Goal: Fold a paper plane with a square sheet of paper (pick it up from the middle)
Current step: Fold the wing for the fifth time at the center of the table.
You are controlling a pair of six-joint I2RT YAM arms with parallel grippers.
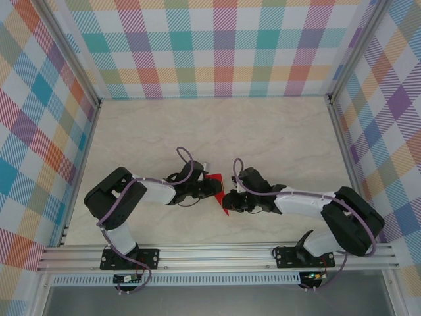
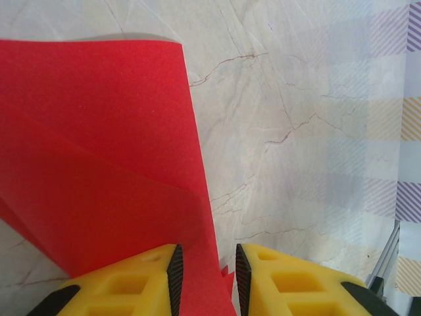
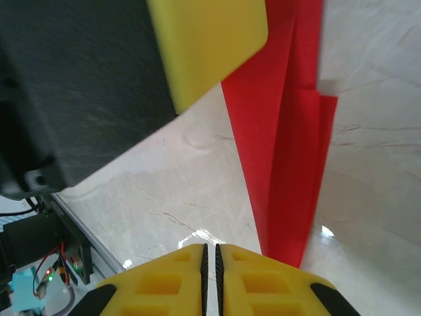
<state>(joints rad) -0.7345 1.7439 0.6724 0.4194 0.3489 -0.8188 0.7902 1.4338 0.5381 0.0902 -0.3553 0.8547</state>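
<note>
Closest under the overhead camera, both arm bases sat on the rail [image 1: 210, 253], and the arms reached inward to meet above the middle of the table [image 1: 197, 125]. Between the left gripper [image 1: 209, 187] and the right gripper [image 1: 228, 199] lay the red paper [image 1: 214, 178], folded into a narrow angular shape. One corner showed above the grippers and a strip below them.

From the left wrist, the left gripper [image 2: 207, 276] had its fingers [image 2: 174, 273] partly closed with the paper [image 2: 99, 151] running beneath them. The sheet stretched away from the fingers, lying on the table. The jaws therefore seemed to be pressing on its near edge, not pinching it, and a slim gap showed beside one pad.

From the right wrist, the right gripper [image 3: 210, 257] was closed almost pad to pad with nothing between. The paper [image 3: 289, 171] lay just beside it, below the left gripper's yellow finger [image 3: 210, 46].

Such paper would be light, limp and quick to crease or slip. A hold on the layered centre fold, where it is stiffest, looked safer than any loose corner.
</note>
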